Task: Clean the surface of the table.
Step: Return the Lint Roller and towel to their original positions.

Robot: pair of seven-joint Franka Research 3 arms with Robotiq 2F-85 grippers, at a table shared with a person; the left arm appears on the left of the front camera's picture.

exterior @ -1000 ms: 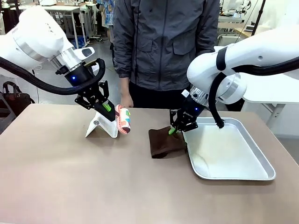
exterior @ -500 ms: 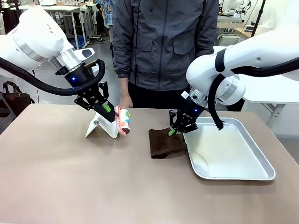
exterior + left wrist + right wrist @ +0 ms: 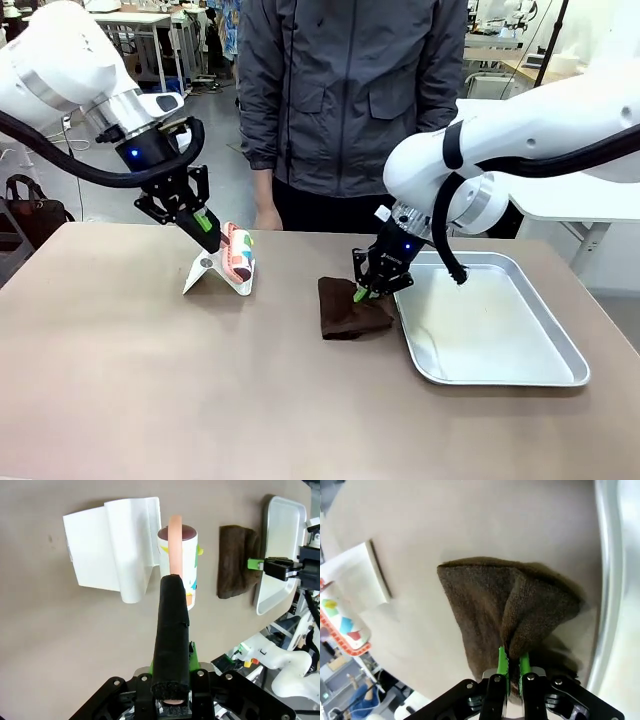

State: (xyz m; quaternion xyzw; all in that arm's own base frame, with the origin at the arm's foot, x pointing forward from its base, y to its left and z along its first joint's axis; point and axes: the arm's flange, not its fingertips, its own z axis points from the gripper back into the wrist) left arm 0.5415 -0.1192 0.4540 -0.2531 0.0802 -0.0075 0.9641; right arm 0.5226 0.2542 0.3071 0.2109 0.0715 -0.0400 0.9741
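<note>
The taupe-brown table [image 3: 200,400] holds a folded brown cloth [image 3: 350,310] just left of a metal tray. My right gripper [image 3: 364,290] is shut on the cloth's right corner, and in the right wrist view the cloth [image 3: 510,605] bunches up between its green fingertips [image 3: 502,662]. My left gripper [image 3: 205,222] is shut on the black handle [image 3: 171,630] of a lint roller [image 3: 238,255] with a colourful patterned roll [image 3: 180,555]. The roller hangs beside its white stand [image 3: 213,272], also seen as the white stand [image 3: 115,550] from the wrist.
A shallow silver tray [image 3: 520,350] lies at the right, its rim touching the cloth. A person in a grey jacket [image 3: 350,90] stands at the far edge, one hand [image 3: 266,215] near the roller. Bare tabletop spreads across the front.
My left gripper has carried the lint roller left and slightly up, over the white stand. My right gripper has shifted left and down a little, pushing the cloth's corner.
</note>
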